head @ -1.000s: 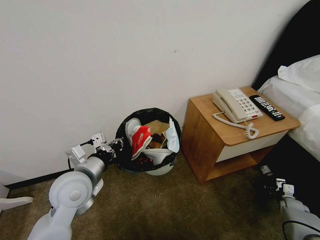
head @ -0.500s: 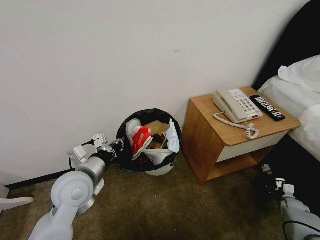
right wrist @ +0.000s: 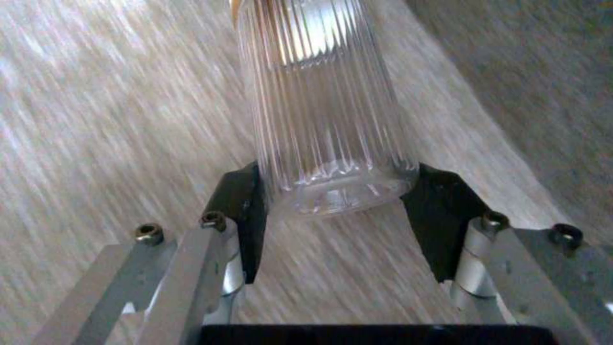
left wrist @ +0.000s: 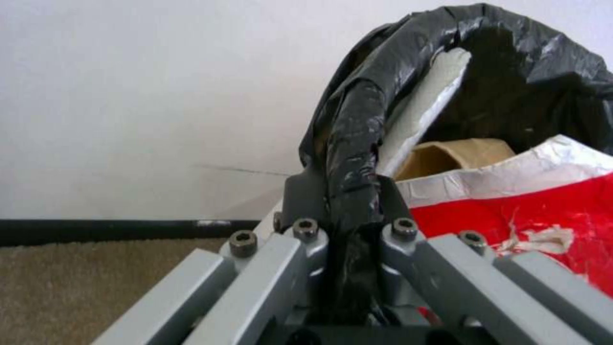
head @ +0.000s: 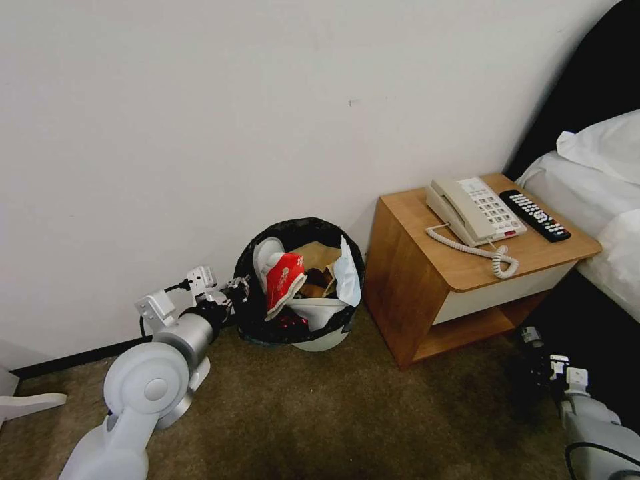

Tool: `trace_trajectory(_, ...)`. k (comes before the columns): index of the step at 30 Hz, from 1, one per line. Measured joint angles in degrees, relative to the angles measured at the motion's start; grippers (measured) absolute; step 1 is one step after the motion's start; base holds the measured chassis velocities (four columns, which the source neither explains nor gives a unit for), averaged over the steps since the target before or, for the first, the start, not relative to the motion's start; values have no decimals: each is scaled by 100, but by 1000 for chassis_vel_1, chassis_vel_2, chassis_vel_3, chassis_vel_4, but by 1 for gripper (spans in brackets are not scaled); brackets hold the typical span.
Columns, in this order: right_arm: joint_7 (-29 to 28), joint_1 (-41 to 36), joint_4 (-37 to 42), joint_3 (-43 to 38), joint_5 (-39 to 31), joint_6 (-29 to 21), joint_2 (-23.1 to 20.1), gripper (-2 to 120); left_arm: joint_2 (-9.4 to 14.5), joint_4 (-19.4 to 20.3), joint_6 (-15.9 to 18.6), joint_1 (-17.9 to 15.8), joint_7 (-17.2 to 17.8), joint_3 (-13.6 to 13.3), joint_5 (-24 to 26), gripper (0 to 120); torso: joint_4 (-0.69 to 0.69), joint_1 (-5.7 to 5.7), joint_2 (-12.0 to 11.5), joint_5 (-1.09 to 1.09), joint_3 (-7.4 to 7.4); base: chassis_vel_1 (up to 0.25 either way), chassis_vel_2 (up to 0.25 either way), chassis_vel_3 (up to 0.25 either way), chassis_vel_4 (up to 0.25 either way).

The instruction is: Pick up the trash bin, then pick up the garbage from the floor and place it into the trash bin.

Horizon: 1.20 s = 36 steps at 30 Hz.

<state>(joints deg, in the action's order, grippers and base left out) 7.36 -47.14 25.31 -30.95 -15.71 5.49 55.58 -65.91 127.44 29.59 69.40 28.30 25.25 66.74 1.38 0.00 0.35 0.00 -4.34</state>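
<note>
While the trash bin (head: pixel 313 340) stands on the carpet (head: pixel 320 413) against the wall, beside the nightstand (head: pixel 467 280), the left gripper (left wrist: pixel 345 191) is clamped on its black-bagged rim (left wrist: pixel 351 124). Inside sit a red wrapper (head: pixel 283 283) and a brown paper bag (head: pixel 317 255). Low at the right, the right gripper (right wrist: pixel 335 191) pinches the base of a clear ribbed bottle (right wrist: pixel 319 105).

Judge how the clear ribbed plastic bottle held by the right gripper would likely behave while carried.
The clear ribbed plastic bottle looks empty, so probably light. Its thin walls may flex under the right gripper, whose jaws pinch it near one end. Being smooth and round, it could slip or pivot.
</note>
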Motion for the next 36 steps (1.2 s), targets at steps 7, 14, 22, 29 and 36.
trace_trajectory(7, 38, -684, 362, -102, -14, 171, -210, 45, -14, 9, -6, -85, 59, -66, -1, 3, 0, 0, 0, 0, 1, 0, 0, 0, 0)
trace_trajectory(14, 97, -1071, 714, -130, 24, 417, -303, 45, -25, 59, -9, -143, 124, -130, -3, 3, 0, 0, 0, 1, 0, 0, 0, 0, 0)
trace_trajectory(22, 452, -1343, 992, -102, 390, 827, -368, 45, -42, 67, -9, -145, 134, -131, -18, 3, -1, 0, 0, 0, 0, 0, 0, 0, 0)
trace_trajectory(29, 965, -1522, 1095, -98, 936, 1312, -410, 45, -49, 35, -10, -213, 145, -160, -19, 3, -1, 0, 0, 0, 0, 0, 0, 0, 0)
trace_trajectory(36, 1481, -1694, 1228, -132, 1465, 1800, -433, 45, -45, 8, -10, -223, 147, -168, -19, 3, -1, 0, 0, -1, 0, 0, 0, 0, 0)
